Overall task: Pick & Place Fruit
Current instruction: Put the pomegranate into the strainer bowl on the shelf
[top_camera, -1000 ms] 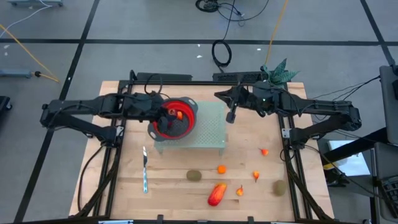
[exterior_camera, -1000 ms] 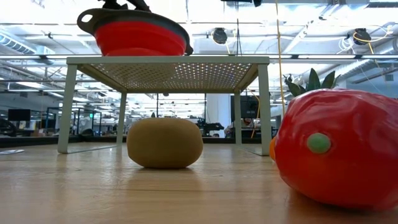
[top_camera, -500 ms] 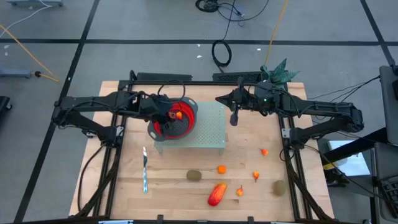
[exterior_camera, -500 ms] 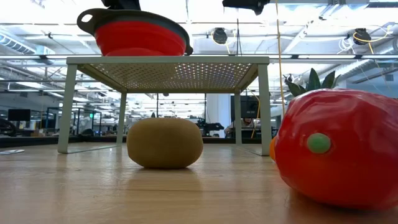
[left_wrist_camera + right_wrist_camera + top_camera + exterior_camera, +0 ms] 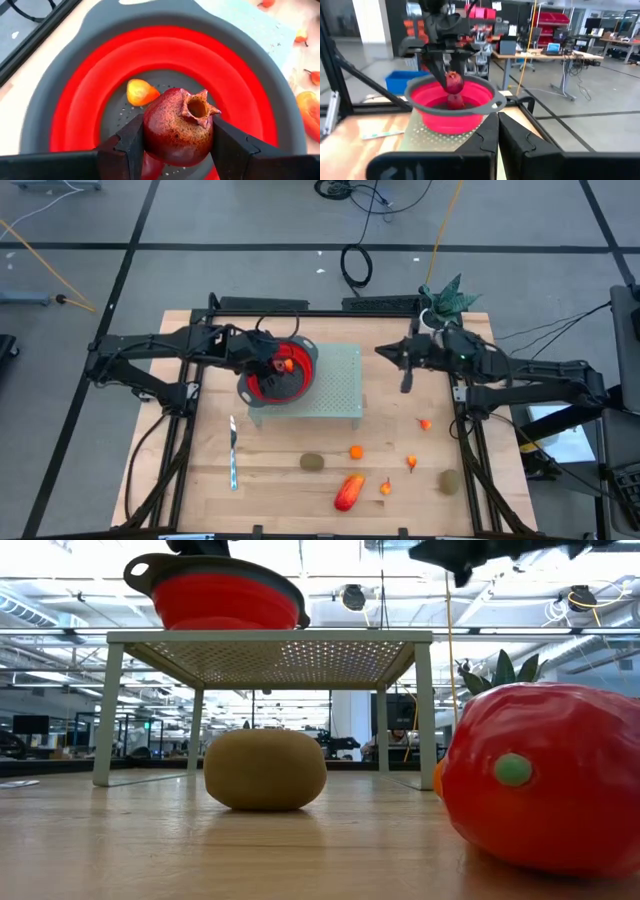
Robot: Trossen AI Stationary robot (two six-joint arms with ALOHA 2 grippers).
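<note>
1. L gripper (image 5: 177, 145): fingers clamped on the dark-red pomegranate (image 5: 178, 126), one each side at its widest part.
2. Pomegranate: looks stiff, light, smooth-skinned, so it may slip; mid-body grip seems right.
3. Nearly round, no real long axis; its crown faces back up toward the wrist camera.
4. Directly beneath: red bowl (image 5: 75, 95) on the perforated rack (image 5: 340, 380); an orange piece (image 5: 140, 92) lies inside, just beyond the held fruit.
5. R gripper (image 5: 405, 383): fingers together, empty, well apart from the bowl, off the rack's edge.
6. Another red fruit lies in the bowl; the rest sits on the table, away from both grippers.
</note>
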